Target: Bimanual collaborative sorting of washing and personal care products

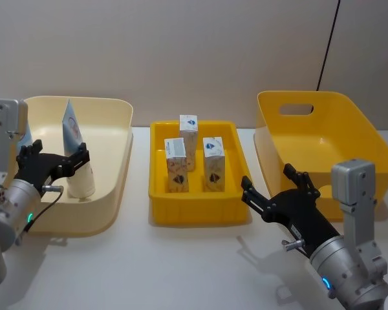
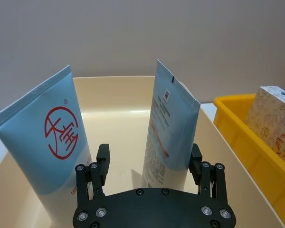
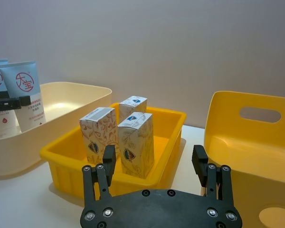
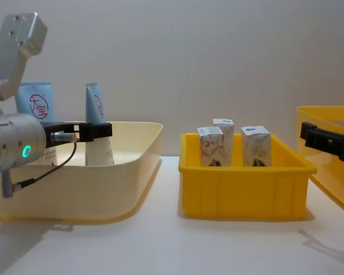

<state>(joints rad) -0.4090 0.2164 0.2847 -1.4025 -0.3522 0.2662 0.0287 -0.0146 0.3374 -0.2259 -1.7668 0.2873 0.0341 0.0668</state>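
Head view, left gripper (image 1: 58, 156): spread wide at the tubes (image 1: 70, 126) stood upright in the cream bin (image 1: 119, 113).
Head view, right gripper (image 1: 268, 179): held wide open above the table (image 1: 181, 271), between yellow tray (image 1: 197, 218) and yellow bin (image 1: 349, 103).
Left wrist view, tubes: two, pale blue fading to white; a red round logo is printed on one.
Right wrist view, cartons (image 3: 135, 142): three, white with orange swirls, stood upright in the yellow tray.
Chest view, tubes: seen rising above the cream bin's rim.

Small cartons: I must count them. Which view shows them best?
Head view: from above, all three cartons show clearly, upright in the yellow tray. Right wrist view overlaps them; chest view hides their bases behind the tray wall; left wrist view catches two at its edge.
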